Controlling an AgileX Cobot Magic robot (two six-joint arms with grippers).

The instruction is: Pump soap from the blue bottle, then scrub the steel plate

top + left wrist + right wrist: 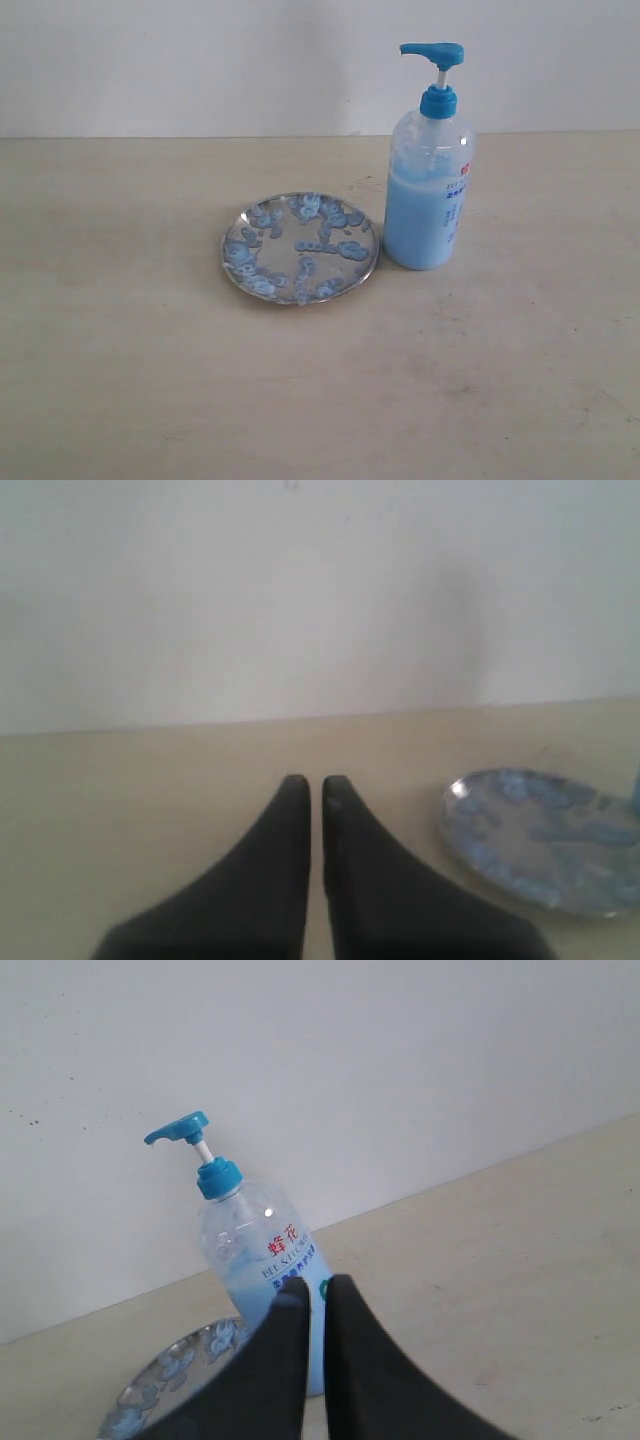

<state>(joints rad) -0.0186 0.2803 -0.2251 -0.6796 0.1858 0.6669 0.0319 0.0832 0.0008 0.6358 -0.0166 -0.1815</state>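
The blue bottle (pixel 428 190) stands upright just beside the steel plate (pixel 298 298), spout turned toward it, likely so soap (pixel 348 249) lands there; blobs already dot it. Your left gripper (pixel 315 783) and right gripper (pixel 312 1285) are both closed together, empty, the right facing the bottle.

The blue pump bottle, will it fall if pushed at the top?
Pushing could tip it: the tall clear plastic pump bottle is narrow. Its light blue liquid fills the lower part, probably steadying it. Smooth plastic may slip.
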